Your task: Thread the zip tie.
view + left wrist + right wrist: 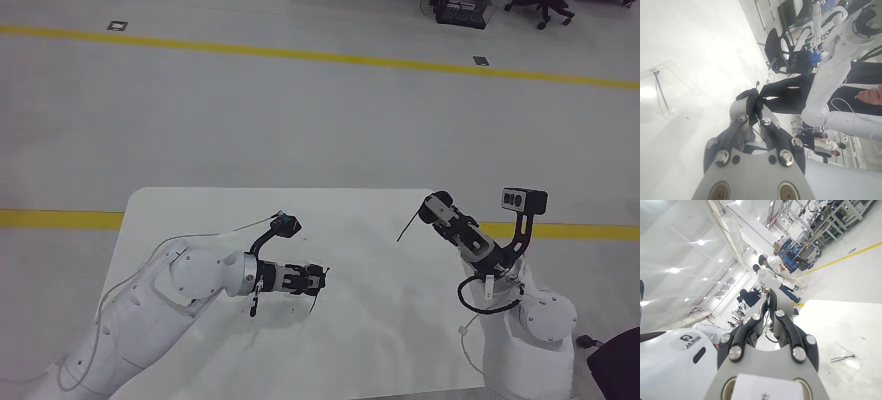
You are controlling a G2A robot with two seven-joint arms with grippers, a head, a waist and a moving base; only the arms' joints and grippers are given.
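My right gripper (432, 205) is raised over the table's right side, shut on a thin black zip tie (408, 228) whose free end slants down toward the table's middle. In the right wrist view its fingers (775, 302) are pressed together. My left gripper (318, 277) sits low over the table's middle, shut on a second thin black zip tie (313, 300) that curls down from its tip. In the left wrist view its black pads (751, 103) are closed, with a thin strip (758, 113) between them. The two grippers are well apart.
A clear plastic sheet (683, 81) lies flat on the white table (380, 340) with two spare black zip ties (660, 92) on it; the sheet (851, 368) and ties (842, 358) also show from the right wrist. People stand off in the room behind.
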